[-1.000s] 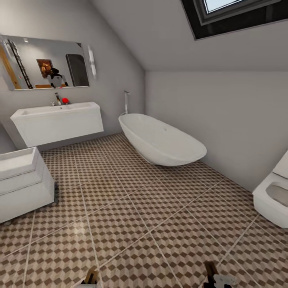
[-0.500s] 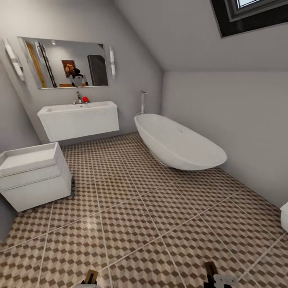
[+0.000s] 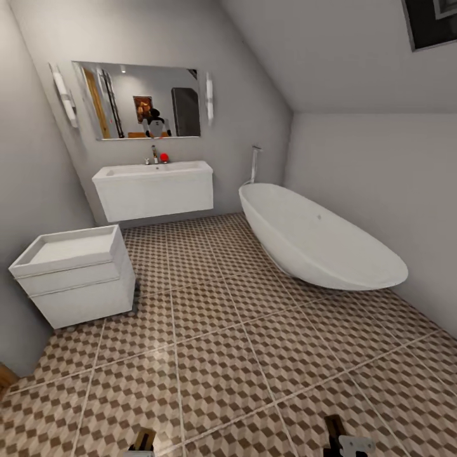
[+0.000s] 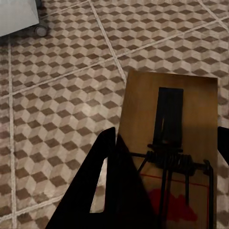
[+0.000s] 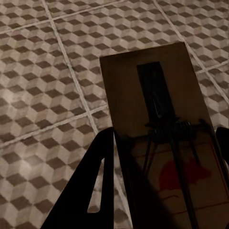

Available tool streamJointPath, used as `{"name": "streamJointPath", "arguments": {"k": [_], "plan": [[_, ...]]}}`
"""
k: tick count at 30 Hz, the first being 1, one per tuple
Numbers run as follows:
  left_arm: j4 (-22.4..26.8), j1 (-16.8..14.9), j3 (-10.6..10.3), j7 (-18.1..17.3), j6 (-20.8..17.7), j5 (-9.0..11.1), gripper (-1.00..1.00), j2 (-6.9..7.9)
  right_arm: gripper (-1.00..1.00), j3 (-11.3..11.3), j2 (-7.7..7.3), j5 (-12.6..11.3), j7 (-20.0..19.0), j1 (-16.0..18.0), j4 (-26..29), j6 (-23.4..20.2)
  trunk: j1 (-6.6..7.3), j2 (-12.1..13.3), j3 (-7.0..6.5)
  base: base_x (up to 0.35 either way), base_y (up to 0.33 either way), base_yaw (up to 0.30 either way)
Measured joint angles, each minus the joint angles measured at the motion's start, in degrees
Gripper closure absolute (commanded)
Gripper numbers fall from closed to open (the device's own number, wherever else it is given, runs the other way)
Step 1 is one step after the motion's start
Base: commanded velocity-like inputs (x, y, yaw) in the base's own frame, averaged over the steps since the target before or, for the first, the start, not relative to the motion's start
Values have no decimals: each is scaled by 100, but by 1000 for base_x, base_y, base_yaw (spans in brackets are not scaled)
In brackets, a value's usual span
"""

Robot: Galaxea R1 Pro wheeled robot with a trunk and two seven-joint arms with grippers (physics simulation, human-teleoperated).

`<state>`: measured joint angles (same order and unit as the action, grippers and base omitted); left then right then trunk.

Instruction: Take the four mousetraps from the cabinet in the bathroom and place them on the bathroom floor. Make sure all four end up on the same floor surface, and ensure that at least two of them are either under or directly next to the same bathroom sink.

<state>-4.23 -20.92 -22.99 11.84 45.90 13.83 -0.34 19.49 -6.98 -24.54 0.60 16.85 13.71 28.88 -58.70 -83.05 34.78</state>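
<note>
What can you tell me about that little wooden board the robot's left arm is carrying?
It is a mousetrap: a flat rectangular board of tan wood with a dark flat metal plate along its middle, a coiled wire spring across it, thin wire arms, and a red mark printed near one end. The left gripper's dark fingers clamp it at that end, so it is held above the cube-patterned floor tiles, touching nothing else.

My head swings left: the sink (image 3: 155,188) and bathtub (image 3: 317,238) slide rightward, and the toilet leaves my view.
</note>
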Motion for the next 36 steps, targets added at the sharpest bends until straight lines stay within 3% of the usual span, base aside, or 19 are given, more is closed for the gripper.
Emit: {"name": "streamJointPath", "arguments": {"k": [20, 36], "plan": [[-1, 0, 0, -1, -2, 0, 100, -1, 100, 0, 0, -1, 0, 0, 0, 1, 0, 0, 0, 327, -61, 252], [0, -1, -1, -4, -3, 2, 100, 0, 100, 0, -1, -3, 0, -2, 2, 2, -1, 0, 0, 282, -178, 18]]}}
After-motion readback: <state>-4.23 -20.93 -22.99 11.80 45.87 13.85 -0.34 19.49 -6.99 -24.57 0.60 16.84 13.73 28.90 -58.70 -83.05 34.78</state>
